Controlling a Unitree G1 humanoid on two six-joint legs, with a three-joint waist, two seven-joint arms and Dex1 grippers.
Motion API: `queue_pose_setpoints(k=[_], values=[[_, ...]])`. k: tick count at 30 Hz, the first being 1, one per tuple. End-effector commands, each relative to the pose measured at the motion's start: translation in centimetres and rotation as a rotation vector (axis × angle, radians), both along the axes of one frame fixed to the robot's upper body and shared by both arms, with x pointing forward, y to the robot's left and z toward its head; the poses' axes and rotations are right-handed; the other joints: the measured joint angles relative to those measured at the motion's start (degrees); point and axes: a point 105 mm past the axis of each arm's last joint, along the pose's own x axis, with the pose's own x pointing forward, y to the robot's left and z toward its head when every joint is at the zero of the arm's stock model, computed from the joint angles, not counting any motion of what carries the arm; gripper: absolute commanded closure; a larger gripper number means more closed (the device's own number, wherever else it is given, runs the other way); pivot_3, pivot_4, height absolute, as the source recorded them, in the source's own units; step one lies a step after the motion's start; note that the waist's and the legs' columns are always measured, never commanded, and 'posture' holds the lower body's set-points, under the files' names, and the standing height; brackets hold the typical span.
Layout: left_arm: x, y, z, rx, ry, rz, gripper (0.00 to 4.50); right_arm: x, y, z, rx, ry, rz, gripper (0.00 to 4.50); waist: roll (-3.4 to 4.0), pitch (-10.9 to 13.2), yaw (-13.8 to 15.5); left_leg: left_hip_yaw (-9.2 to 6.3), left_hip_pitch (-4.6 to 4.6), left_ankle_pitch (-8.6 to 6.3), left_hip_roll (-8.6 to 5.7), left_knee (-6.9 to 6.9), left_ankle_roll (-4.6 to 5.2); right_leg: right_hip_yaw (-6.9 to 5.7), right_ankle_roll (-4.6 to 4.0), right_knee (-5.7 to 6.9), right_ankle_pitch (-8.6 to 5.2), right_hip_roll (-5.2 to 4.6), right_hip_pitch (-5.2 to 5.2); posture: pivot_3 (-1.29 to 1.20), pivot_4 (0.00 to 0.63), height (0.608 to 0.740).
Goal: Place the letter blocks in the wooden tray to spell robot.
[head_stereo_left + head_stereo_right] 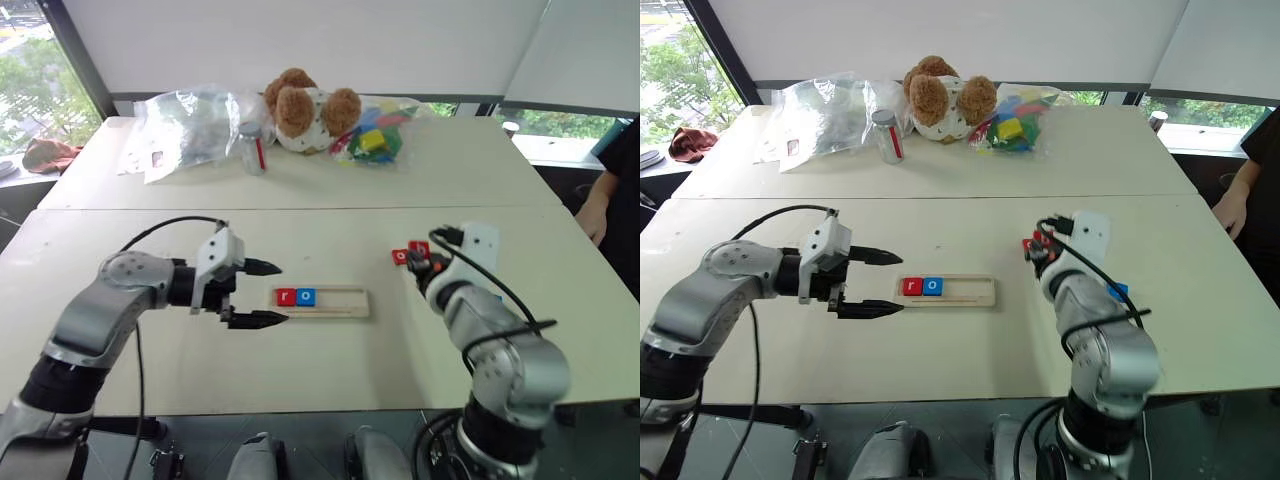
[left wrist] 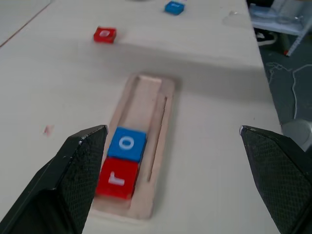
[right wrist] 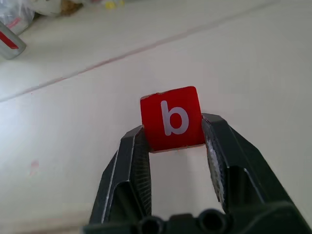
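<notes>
A: How far along is the spelling?

B: Two of five. The wooden tray (image 1: pixel 352 305) lies at the centre of the head view, and its left end holds a red r block (image 1: pixel 286 296) with a blue o block (image 1: pixel 306 296) touching it on the right. The other three slots are bare

A: And the b?

B: The right gripper (image 3: pixel 175 139) is clamped on a red b block (image 3: pixel 171 118), one finger on each side of the tile, which sits clear of the tabletop in the wrist view. In the head view that gripper is right of centre, well apart from the tray

A: What about the remaining letters?

B: In the left wrist view a red block (image 2: pixel 105 34) lies on the table beyond the tray's far end, upper left of that frame, and a blue block (image 2: pixel 174 7) sits further off at the top edge. Their letters are too blurred to read; I'd judge they are the second o and the t

A: The other arm?

B: The left gripper (image 1: pixel 256 293) hovers just left of the tray, its fingers wide apart and holding nothing

A: So what is left?

B: By my reckoning, carry the b to the third slot beside the blue o, then fetch the last two
</notes>
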Motion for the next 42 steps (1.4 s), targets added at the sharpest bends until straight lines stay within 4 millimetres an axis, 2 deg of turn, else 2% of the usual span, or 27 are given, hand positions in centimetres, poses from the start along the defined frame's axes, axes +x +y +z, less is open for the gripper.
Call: queue_pose_setpoints(k=[1, 7, 9, 14, 18, 20, 22, 23, 24, 26, 27, 30, 32, 36, 39, 42], values=[[0.3, -1.0, 0.3, 0.012, -0.031, -0.072, 0.0, -1.7, -0.6, -1.3, -0.045, 0.065, -0.059, 3.38, 0.01, 0.01, -0.3, 0.04, 0.0, 0.0, -0.06, 0.04, 0.01, 0.01, 0.0, -0.01, 0.0, 0.0, 0.0, 0.0, 0.15, 0.74], [0.9, -1.9, -0.7, 0.025, -0.023, -0.102, 0.0, -1.2, -1.5, -3.4, -0.036, 0.115, -0.099, 3.38, 0.01, 0.01, -0.56, 0.01, 0.1, 0.0, -0.06, 0.01, 0.02, 0.11, 0.01, 0.03, 0.0, 0.21, 0.0, 0.0, 0.15, 0.74], [0.9, -2.0, -1.0, 0.021, -0.017, -0.101, 0.0, -1.0, -1.4, -4.0, -0.014, 0.124, -0.094, 2.32, 0.01, 0.01, -0.42, -0.02, 0.07, 0.0, -0.04, -0.03, 0.02, 0.11, 0.01, 0.0, -0.01, 0.25, -0.02, 0.0, 0.15, 0.74], [0.7, -2.2, -1.2, 0.008, -0.004, -0.094, 0.0, -1.1, -1.4, -4.7, -0.009, 0.136, -0.084, 0.02, -0.01, -0.01, -0.35, -0.01, 0.04, -0.01, -0.02, -0.02, 0.02, 0.12, 0.02, -0.04, -0.02, 0.19, 0.0, 0.0, 0.15, 0.74], [0.8, -1.8, -1.4, 0.013, -0.005, -0.079, 0.0, -0.7, -2.5, -2.6, -0.054, 0.052, -0.114, 0.02, -0.01, 0.0, -0.18, -0.01, 0.04, -0.01, -0.03, 0.05, 0.03, 0.11, 0.03, -0.03, -0.01, 0.11, 0.04, 0.0, 0.15, 0.74], [1.0, -1.4, -1.3, 0.015, -0.01, -0.068, 0.0, -0.3, -2.7, 0.1, -0.121, -0.054, -0.078, 0.02, 0.02, 0.01, -0.22, -0.01, 0.04, -0.01, -0.05, 0.05, 0.03, 0.11, 0.03, -0.03, -0.01, 0.1, 0.04, 0.0, 0.15, 0.74], [1.1, -1.1, -0.6, -0.005, -0.006, -0.066, 0.0, 0.1, -2.4, 2.7, -0.151, -0.156, 0.004, 0.02, 0.06, 0.04, -0.22, 0.0, 0.03, -0.01, -0.07, 0.04, 0.03, 0.11, 0.03, -0.03, -0.01, 0.1, 0.03, 0.0, 0.15, 0.74], [1.0, -1.1, -0.3, -0.014, -0.001, -0.07, 0.0, 0.2, -2.2, 3.4, -0.154, -0.182, 0.05, 0.02, 0.06, 0.04, -0.23, -0.01, 0.04, -0.01, -0.07, 0.03, 0.03, 0.11, 0.03, -0.03, -0.01, 0.11, 0.02, 0.0, 0.15, 0.74], [0.7, -1.0, -0.1, -0.015, 0.006, -0.085, 0.0, 0.4, -1.6, 3.8, -0.154, -0.199, 0.17, 0.02, 0.05, 0.03, -0.31, -0.02, 0.04, -0.01, -0.05, 0.03, 0.04, 0.11, 0.03, -0.03, -0.01, 0.16, 0.02, 0.0, 0.15, 0.74], [0.1, -1.0, -0.1, -0.001, 0.017, -0.116, 0.0, 0.4, -0.7, 3.7, -0.172, -0.192, 0.404, 0.02, 0.04, 0.03, -0.29, -0.04, 0.06, -0.02, -0.04, -0.02, 0.05, 0.11, 0.03, -0.05, -0.01, 0.2, 0.03, 0.0, 0.15, 0.74], [-0.1, -1.0, -0.2, 0.005, 0.021, -0.128, 0.0, 0.3, -0.6, 3.8, -0.24, -0.208, 0.538, 0.02, 0.05, 0.05, -0.27, -0.08, 0.05, -0.03, -0.04, -0.02, 0.07, 0.1, 0.03, -0.08, -0.01, 0.22, 0.04, 0.0, 0.15, 0.74], [-0.7, -1.1, -0.5, 0.021, 0.027, -0.151, 0.0, -0.2, -1.7, 2.4, -0.374, -0.171, 0.825, 0.02, 0.03, 0.07, -0.05, -0.08, 0.03, -0.07, -0.09, -0.03, 0.14, 0.11, 0.06, -0.17, -0.03, 0.19, 0.1, 0.0, 0.15, 0.74], [-1.1, -1.2, -0.5, 0.022, 0.026, -0.154, 0.0, 0.0, -3.7, 1.3, -0.375, -0.123, 0.91, 0.02, -0.03, 0.08, -0.07, -0.08, 0.1, -0.12, -0.13, 0.0, 0.23, 0.11, 0.13, -0.22, -0.07, 0.14, 0.25, 0.0, 0.15, 0.74], [-1.2, -1.0, -0.5, 0.025, 0.026, -0.132, 0.0, 0.4, -6.2, -0.4, -0.378, -0.075, 1.002, 0.02, -0.04, 0.1, -0.1, -0.05, 0.14, -0.13, -0.12, 0.08, 0.25, 0.11, 0.14, -0.17, -0.06, 0.14, 0.27, 0.0, 0.15, 0.74], [-1.1, -0.9, -0.5, 0.021, 0.03, -0.102, 0.0, 0.3, -7.0, -2.1, -0.353, -0.008, 1.078, 0.02, -0.02, 0.1, -0.18, -0.04, 0.16, -0.13, -0.09, 0.07, 0.25, 0.13, 0.14, -0.15, -0.06, 0.16, 0.27, 0.0, 0.15, 0.74], [-1.1, -0.8, -0.7, 0.015, 0.039, -0.079, 0.0, 0.8, -7.3, -2.8, -0.353, -0.002, 1.102, 0.02, 0.0, 0.11, -0.09, -0.05, 0.17, -0.13, -0.04, 0.06, 0.24, 0.13, 0.14, -0.14, -0.06, 0.18, 0.26, 0.0, 0.15, 0.74]])
